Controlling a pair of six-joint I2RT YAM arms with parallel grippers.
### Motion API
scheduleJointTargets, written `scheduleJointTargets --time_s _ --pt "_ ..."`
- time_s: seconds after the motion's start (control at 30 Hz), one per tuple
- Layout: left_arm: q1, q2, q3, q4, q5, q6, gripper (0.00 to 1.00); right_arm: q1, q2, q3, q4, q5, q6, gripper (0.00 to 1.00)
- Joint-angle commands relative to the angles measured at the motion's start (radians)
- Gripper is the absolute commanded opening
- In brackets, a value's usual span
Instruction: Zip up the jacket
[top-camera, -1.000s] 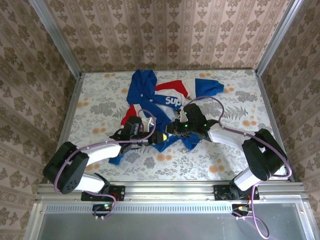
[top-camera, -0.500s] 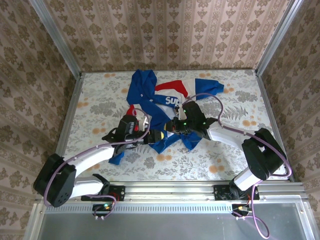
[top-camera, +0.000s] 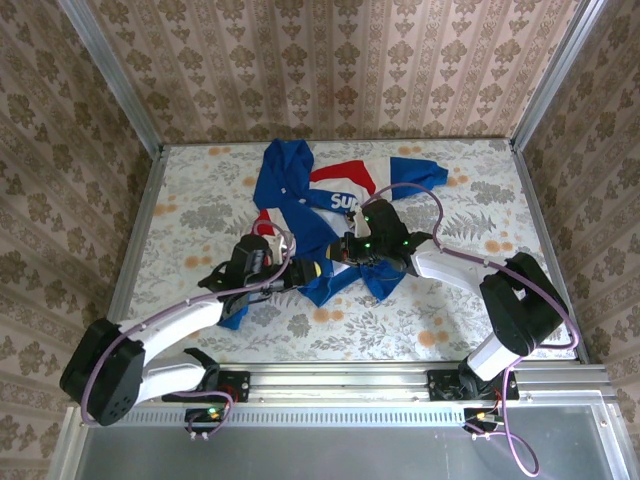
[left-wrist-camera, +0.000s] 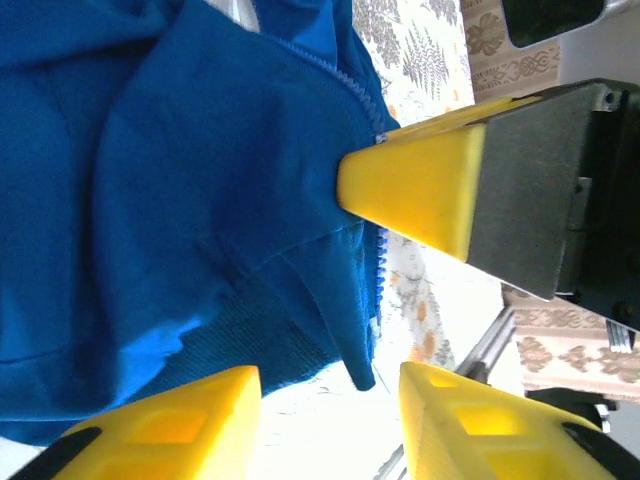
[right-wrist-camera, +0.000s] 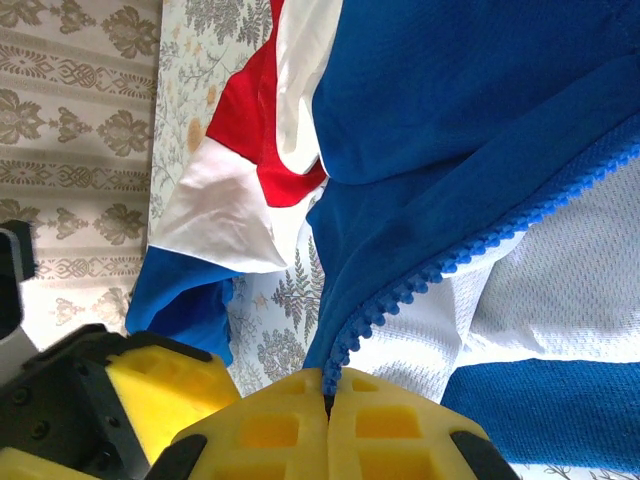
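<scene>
Patterned wallpaper walls close in a floral surface (top-camera: 200, 180). Seen from above, the jacket (top-camera: 300, 190) lies rumpled and unzipped at mid-surface, its hood toward the far left. Both arms meet at its near edge, the left pincer (top-camera: 308, 272) just beside the right pincer (top-camera: 343, 252).

From the left wrist, the left pincer's yellow fingers stand partly apart with nothing between them. The blue hem corner (left-wrist-camera: 355, 370) hangs just above the gap. A finger of the right pincer touches the zip teeth (left-wrist-camera: 381, 262) above it.

From the right wrist, the right pincer is fully closed on the jacket's toothed front edge, which runs up and to the right from its tips.

To do this step well, the left pincer should probably close on the hem corner right beside the teeth, not on loose cloth. Pulling gently against the right grip would then draw the edge taut and straight.
</scene>
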Motion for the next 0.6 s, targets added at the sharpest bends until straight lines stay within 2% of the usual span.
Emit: scheduleJointTargets --time_s 0.0,0.27,0.57 --pt "-0.014 0.028 -0.008 0.128 0.043 -0.079 0.37 -0.007 0.010 0.039 0.003 -0.013 -0.008 0.00" --pt "-0.021 0.053 -0.016 0.175 0.064 -0.115 0.30 -0.007 0.015 0.031 0.010 -0.014 0.003 0.00" --pt "-0.030 0.098 -0.014 0.191 0.072 -0.111 0.29 -0.007 0.009 0.034 0.002 -0.019 -0.002 0.00"
